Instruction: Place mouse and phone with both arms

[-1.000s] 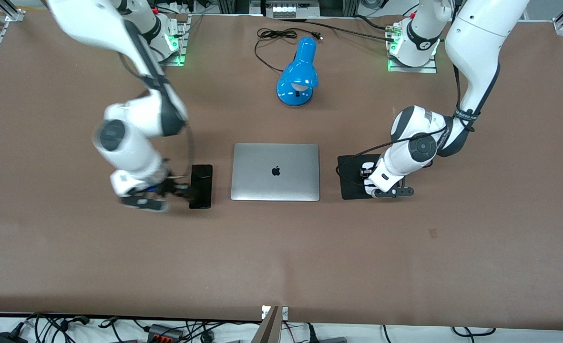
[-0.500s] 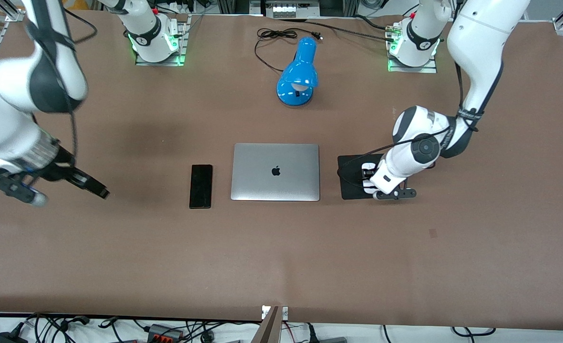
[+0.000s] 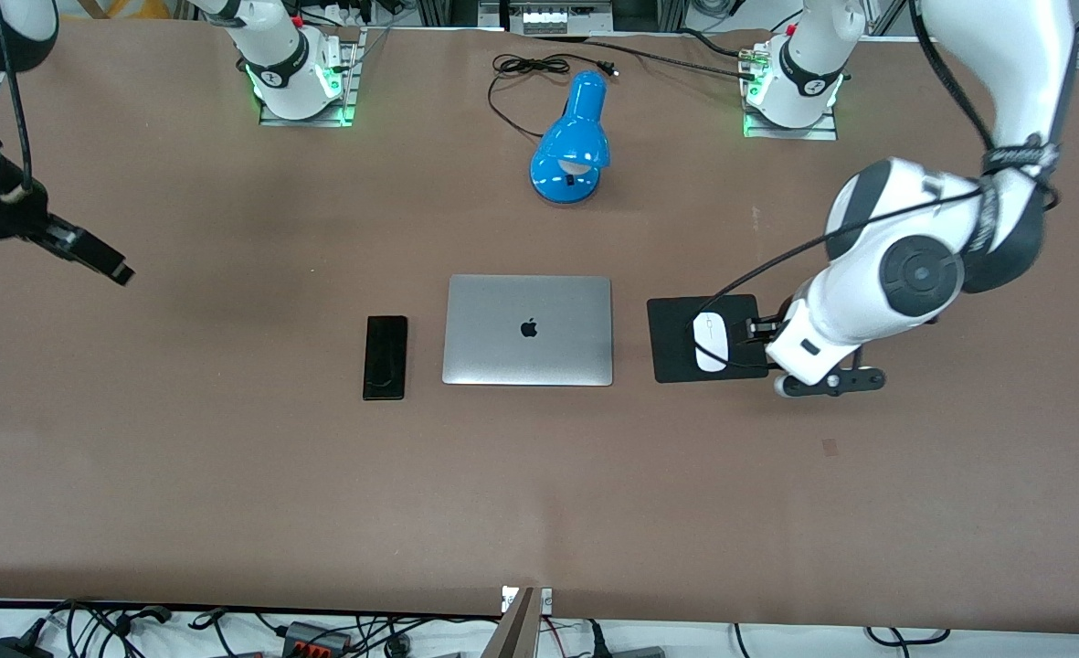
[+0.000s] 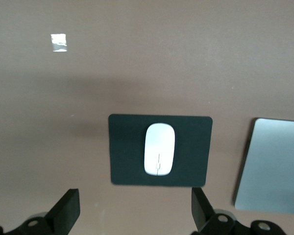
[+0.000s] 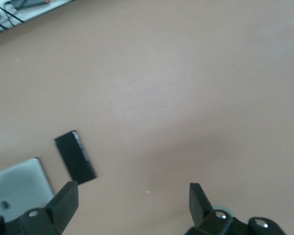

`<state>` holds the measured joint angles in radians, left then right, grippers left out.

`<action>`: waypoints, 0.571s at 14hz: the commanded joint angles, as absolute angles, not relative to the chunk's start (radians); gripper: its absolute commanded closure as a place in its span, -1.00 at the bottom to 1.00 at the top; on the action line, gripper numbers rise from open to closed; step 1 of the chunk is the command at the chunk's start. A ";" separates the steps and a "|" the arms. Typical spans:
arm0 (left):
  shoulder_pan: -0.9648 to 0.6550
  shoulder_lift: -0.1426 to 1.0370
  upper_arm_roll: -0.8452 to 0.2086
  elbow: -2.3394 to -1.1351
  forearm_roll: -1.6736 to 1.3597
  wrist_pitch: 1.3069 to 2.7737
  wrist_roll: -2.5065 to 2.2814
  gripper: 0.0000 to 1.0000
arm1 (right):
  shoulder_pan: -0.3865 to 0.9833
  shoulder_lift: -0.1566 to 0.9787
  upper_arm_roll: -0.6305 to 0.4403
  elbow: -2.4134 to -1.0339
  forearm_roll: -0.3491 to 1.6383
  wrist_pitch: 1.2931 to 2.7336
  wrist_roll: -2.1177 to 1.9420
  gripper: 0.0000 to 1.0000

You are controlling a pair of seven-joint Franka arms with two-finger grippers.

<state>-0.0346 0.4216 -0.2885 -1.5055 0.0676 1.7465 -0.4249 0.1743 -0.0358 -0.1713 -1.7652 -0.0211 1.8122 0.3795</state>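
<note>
The white mouse lies on the black mouse pad beside the closed laptop. It also shows in the left wrist view, free of any grip. My left gripper is open and empty, raised over the pad's edge toward the left arm's end; its fingers stand wide apart. The black phone lies flat on the table beside the laptop, toward the right arm's end, and shows in the right wrist view. My right gripper is open and empty, high over the table's right-arm end.
A blue desk lamp with a black cord lies on the table farther from the front camera than the laptop. The laptop's edge shows in the left wrist view; its corner shows in the right wrist view.
My right gripper left the phone and swung up toward the right arm's end of the table. My left gripper came off the mouse and drew back and up; mouse and phone stayed put.
</note>
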 commanded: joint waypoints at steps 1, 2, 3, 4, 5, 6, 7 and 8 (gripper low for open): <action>-0.035 0.408 -0.296 -1.416 0.092 1.629 -0.327 -1.00 | 0.167 -0.101 -0.169 -1.858 -0.052 1.836 0.292 -1.00; -0.034 0.405 -0.288 -1.369 0.091 1.596 -0.280 -1.00 | 0.155 -0.101 -0.170 -1.858 -0.052 1.836 0.243 -1.00; -0.034 0.399 -0.279 -1.330 0.092 1.525 -0.267 -1.00 | 0.150 -0.103 -0.170 -1.859 -0.052 1.833 0.204 -1.00; -0.032 0.397 -0.273 -1.294 0.089 1.467 -0.261 -1.00 | 0.149 -0.103 -0.169 -1.858 -0.052 1.829 0.198 -1.00; -0.012 0.384 -0.268 -1.266 0.071 1.432 -0.258 -1.00 | 0.146 -0.101 -0.169 -1.853 -0.052 1.824 0.195 -1.00; 0.009 0.318 -0.262 -1.285 0.051 1.421 -0.223 -1.00 | 0.146 -0.094 -0.169 -1.841 -0.052 1.821 0.169 -1.00; 0.006 0.267 -0.243 -1.325 0.049 1.420 -0.166 -1.00 | 0.149 -0.092 -0.169 -1.839 -0.051 1.821 0.140 -1.00; 0.003 0.226 -0.198 -1.359 0.046 1.420 -0.103 -1.00 | 0.149 -0.092 -0.169 -1.835 -0.051 1.813 0.134 -1.00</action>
